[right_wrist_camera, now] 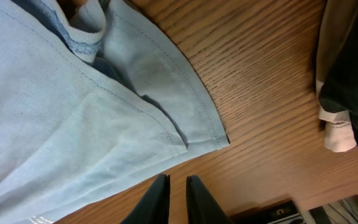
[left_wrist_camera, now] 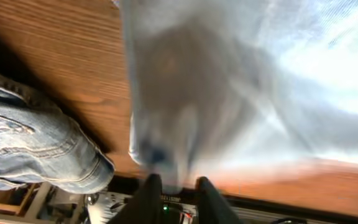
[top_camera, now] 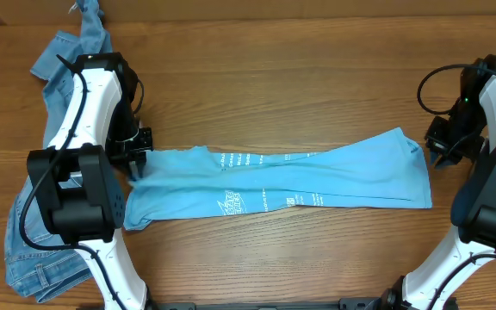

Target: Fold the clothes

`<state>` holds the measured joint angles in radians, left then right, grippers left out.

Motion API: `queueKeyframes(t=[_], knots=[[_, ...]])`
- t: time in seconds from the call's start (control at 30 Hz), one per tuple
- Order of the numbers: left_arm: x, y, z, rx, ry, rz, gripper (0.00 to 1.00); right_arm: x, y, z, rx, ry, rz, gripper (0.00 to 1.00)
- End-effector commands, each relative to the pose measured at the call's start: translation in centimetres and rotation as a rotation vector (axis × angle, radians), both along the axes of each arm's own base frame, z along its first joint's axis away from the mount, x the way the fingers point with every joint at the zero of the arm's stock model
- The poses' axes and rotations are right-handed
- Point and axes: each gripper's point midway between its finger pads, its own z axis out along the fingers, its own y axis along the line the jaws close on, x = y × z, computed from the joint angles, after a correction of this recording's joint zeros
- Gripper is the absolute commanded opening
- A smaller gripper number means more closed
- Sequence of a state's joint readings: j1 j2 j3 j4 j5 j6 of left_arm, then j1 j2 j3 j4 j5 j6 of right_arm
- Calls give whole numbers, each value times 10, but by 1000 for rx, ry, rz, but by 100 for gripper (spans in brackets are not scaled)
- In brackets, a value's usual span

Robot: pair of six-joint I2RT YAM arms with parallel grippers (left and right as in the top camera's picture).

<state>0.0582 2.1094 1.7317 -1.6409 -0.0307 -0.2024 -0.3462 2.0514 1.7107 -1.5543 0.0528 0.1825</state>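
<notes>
Releasing T-shirt (top_camera: 317,176) edge with left tool (left_wrist_camera: 178,185); hovering right tool (right_wrist_camera: 178,188), clenched on nothing, just beside the hem over counter (right_wrist_camera: 266,93).

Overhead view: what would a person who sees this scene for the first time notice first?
The sky-blue T-shirt lies as a long band across the middle of the wooden table, white lettering up. The left gripper is releasing its left end, beside crumpled denim jeans at the table's left edge. The right gripper hangs just off the shirt's right end, fingers nearly together, holding nothing.
</notes>
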Motion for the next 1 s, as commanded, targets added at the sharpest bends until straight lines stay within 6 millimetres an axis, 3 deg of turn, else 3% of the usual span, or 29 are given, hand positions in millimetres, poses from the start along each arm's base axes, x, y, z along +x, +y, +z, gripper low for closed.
queueKeyframes(t=[0.0, 0.07, 0.17, 0.23, 0.33, 0.4, 0.47, 0.6, 0.7, 0.8, 0.97], knots=[[-4, -3, 6, 0, 0, -1, 38, 0, -3, 10, -22, -32, -3, 14], [-4, -3, 6, -3, 1, -1, 39, 0, -3, 10, -22, -32, -3, 14], [-4, -3, 6, -3, -1, -1, 40, 2, -2, 10, -17, -43, -8, 26], [-4, -3, 6, -3, -1, -1, 41, 6, -1, 9, -11, -57, -10, 45], [1, -3, 3, -2, -22, -2, 45, 11, 1, 8, 17, -85, -19, 57], [9, -3, 0, -1, -57, -1, 49, 14, -4, 7, 39, -116, -35, 75], [16, -7, -3, -26, -91, 10, 50, 21, -6, 8, 135, -187, -31, 85], [28, -15, -7, -69, -140, 27, 51, 21, -24, 8, 202, -265, -56, 88], [31, -15, -8, -68, -154, 27, 51, 25, -16, -1, 330, -354, -14, 92], [34, -15, -8, -68, -166, 26, 52, 18, -5, -32, 383, -373, 26, 94], [36, -15, -9, -68, -174, 26, 53, 15, -1, -65, 378, -404, 37, 97]])
